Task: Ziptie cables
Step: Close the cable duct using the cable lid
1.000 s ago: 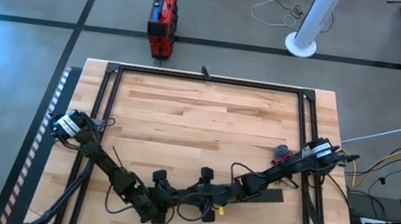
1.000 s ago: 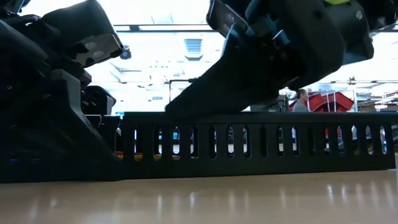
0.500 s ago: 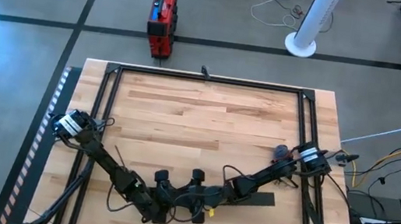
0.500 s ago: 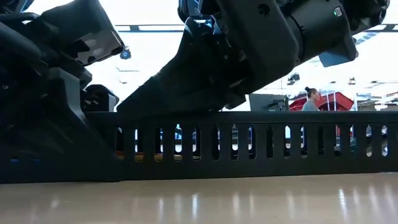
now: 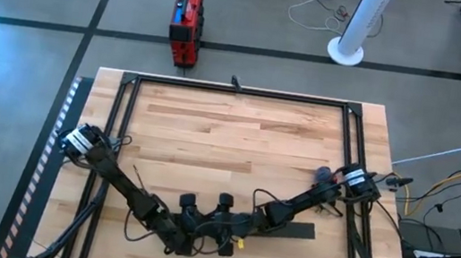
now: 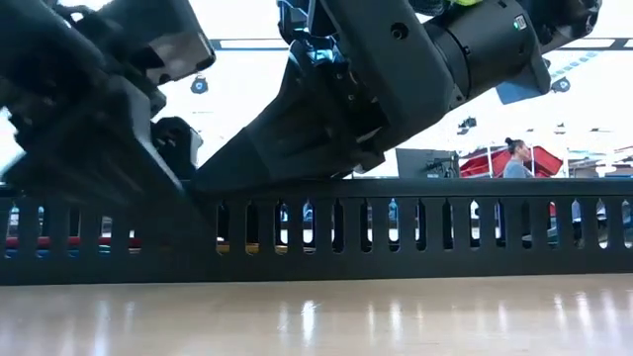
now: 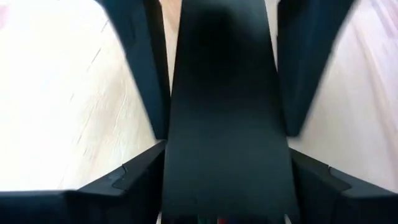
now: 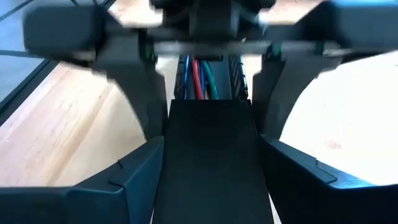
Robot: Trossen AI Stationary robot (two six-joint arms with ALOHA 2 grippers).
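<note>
**A:** Where are the two arms?

**B:** Both reach in to the near middle of the wooden table (image 5: 229, 138). The left gripper (image 5: 188, 239) and the right gripper (image 5: 229, 237) sit close together there, facing each other over the long black slotted bar (image 6: 396, 232).

**A:** Is either one clamped on anything?

**B:** I cannot tell. In each wrist view the bar's flat black top runs straight through the gripper, with dark gripper parts close on either side. Whether they press on its walls or stand just free of it does not show.

**A:** And the cables?

**B:** The cables (image 8: 199, 78) lie inside the bar's channel. The right wrist view shows blue, red and green strands side by side, just past the end of the flat top, between the two grippers. They run along the bar.

**A:** How does the bar lie?

**B:** Flat on the table near its near edge, its right end sticking out past the right arm.

**A:** Anything beyond the table?

**B:** A person (image 6: 516, 158) stands far back in the room, on the right of the low view.
</note>
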